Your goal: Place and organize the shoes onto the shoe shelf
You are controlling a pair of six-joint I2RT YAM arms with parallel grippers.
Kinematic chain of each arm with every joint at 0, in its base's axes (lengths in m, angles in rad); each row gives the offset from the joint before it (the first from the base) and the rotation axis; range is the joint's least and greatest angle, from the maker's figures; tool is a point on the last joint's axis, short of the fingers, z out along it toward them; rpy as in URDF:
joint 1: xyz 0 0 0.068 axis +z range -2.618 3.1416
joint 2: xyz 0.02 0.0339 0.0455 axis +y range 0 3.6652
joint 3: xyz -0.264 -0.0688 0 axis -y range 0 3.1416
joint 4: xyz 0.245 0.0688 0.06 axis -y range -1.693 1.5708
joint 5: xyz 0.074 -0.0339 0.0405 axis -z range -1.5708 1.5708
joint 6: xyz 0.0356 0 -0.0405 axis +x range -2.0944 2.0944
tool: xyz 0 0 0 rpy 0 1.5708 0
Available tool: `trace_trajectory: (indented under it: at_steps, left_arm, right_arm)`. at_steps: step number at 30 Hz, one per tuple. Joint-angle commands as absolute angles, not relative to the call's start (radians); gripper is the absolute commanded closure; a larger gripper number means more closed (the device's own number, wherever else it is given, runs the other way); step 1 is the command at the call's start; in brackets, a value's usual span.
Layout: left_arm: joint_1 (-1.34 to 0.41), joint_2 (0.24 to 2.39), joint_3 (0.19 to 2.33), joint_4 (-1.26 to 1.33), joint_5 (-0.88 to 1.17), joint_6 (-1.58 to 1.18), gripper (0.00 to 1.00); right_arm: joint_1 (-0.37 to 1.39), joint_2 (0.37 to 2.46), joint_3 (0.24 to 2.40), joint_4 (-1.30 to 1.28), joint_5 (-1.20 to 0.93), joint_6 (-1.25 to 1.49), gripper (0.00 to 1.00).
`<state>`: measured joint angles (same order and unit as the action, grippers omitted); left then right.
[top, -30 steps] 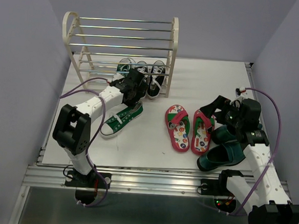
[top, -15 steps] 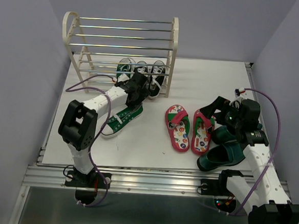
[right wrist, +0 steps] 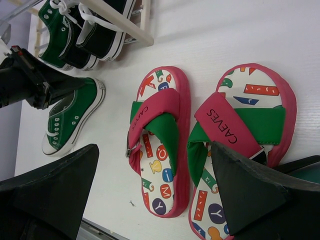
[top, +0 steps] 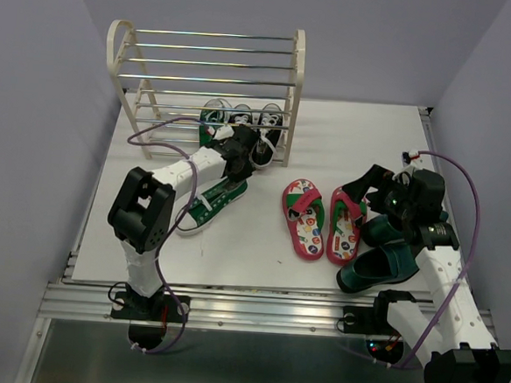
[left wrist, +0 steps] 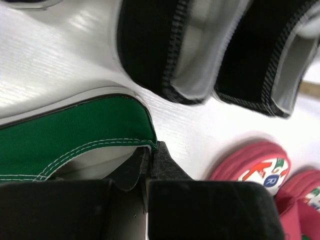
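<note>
**Left pincer nipped onto a green sneaker's heel, just in front of the shoe shelf**

My left pincer (left wrist: 150, 162) is closed almost completely. Its black fingertips pinch the rear rim of the green sneaker (top: 209, 199), which lies on the table in front of the shoe shelf (top: 296, 89) with its heel toward the shelf and its toe pointing away. There is little room here. Just past my fingertips, the heels of the black sneakers (left wrist: 150, 45) stick out from the bottom of the shelf, close to the green heel, with only a narrow strip of table between them. A second green sneaker (top: 213, 114) sits beside them, farther toward the shelf's left end. I cannot tell whether those three rest on the lowest bars or on the table.

My right pincer (top: 365, 189) is spread wide and holds nothing. It hangs well to the right of the shelf, over the red-pink flip-flops (top: 305, 217), which lie side by side in front of the shelf's right end. The glossy dark teal loafers (top: 375, 266) lie farther from the shelf still, beside my right arm.

The sneaker is green canvas with white stitching, white laces and a white rubber sole edged by a dark line. The flip-flops have printed soles and crossed red and green straps. The shelf has cream arched sides and thin chrome bars, and its upper tiers are bare.

The white table (top: 347, 137) has a fine grain. Open surface lies to the right of the shelf, and pale lilac walls close in the sides and back.
</note>
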<state>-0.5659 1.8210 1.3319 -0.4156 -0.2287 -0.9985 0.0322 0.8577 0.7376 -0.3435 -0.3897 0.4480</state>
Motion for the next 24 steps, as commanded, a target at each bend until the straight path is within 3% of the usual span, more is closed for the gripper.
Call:
trace_trajectory:
  at_steps: [1, 12, 24]
  left_arm:
    - [-0.618, 1.825, 1.410, -0.385, -0.242, -0.763, 1.00]
    - [-0.926, 1.838, 1.485, -0.452, -0.374, -0.318, 1.00]
    - [-0.956, 1.615, 1.146, -0.629, -0.330, -0.540, 1.00]
  right_arm:
    - [0.032, 0.839, 0.746, -0.328, -0.373, 0.430, 0.00]
    - [0.032, 0.845, 0.744, -0.330, -0.376, 0.430, 0.00]
    - [0.032, 0.845, 0.741, -0.328, -0.376, 0.429, 0.00]
